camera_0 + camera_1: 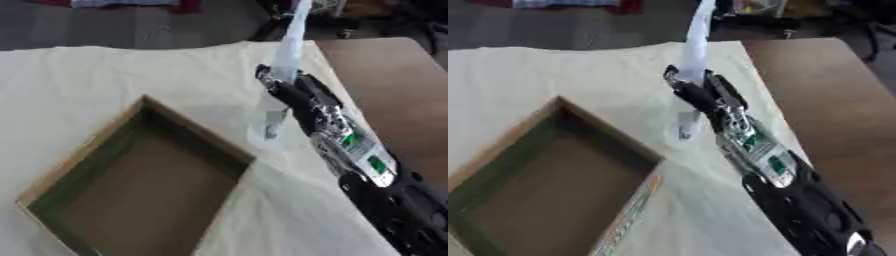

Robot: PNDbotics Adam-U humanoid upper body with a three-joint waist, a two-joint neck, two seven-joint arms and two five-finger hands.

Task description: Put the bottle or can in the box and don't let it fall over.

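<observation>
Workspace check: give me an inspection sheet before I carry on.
Surface: cream cloth covering the table; bare brown tabletop at right.
Job's things: pale upright bottle, blurred, in the right hand; open cardboard box, nothing inside it.
Clutter: nothing seen.
Hands: right hand curled round the bottle, beyond the box's far right corner; left hand not in view.
Cables: nothing seen.
Surroundings: dark floor and indistinct objects beyond the table.
</observation>
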